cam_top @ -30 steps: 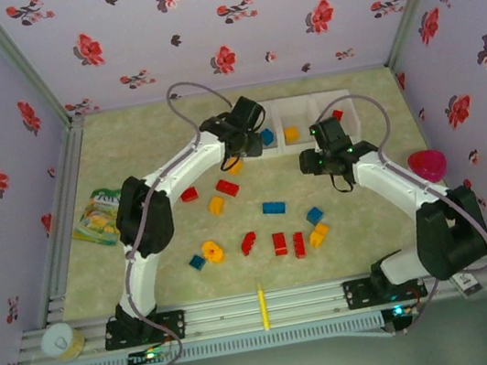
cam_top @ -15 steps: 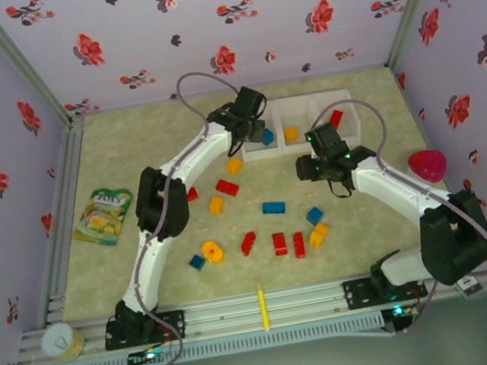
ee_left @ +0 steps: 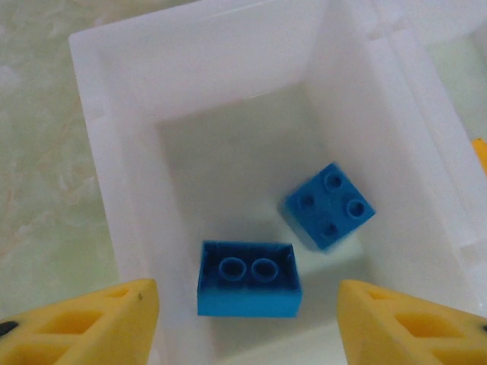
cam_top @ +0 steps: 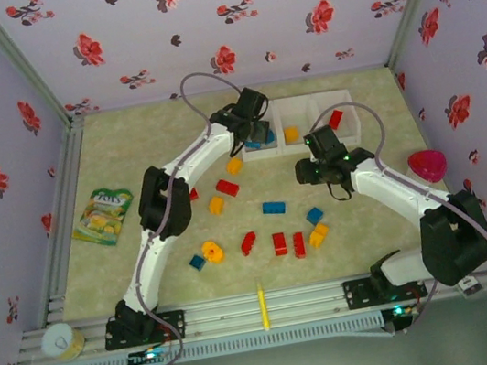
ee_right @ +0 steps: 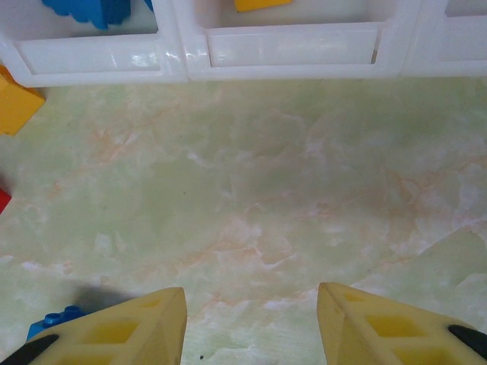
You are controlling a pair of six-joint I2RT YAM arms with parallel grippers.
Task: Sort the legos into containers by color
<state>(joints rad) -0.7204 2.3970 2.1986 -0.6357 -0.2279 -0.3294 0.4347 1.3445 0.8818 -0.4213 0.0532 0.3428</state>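
Left gripper hangs over the left container at the bench's far edge, fingers spread wide, released, nothing held btwn them. Inside that container sit 2 blue pieces: the square blue lego, studs up nr the right wall, and the longer blue lego, hollow underside showing, just beside it; can't tell if they touch. Right gripper is likewise released, fingers apart w/ nothing in them, over bare bench just short of the container row. Middle container holds a yellow lego; right container holds a red lego. Unsorted pieces lie mid-bench, apart from the containers: a loose red lego toward the far side, a loose blue lego approx at centre, a loose yellow lego toward the near edge, w/ more red, blue and yellow ones scattered round them. Green packet lies nr the left edge, a pink object nr the right edge.
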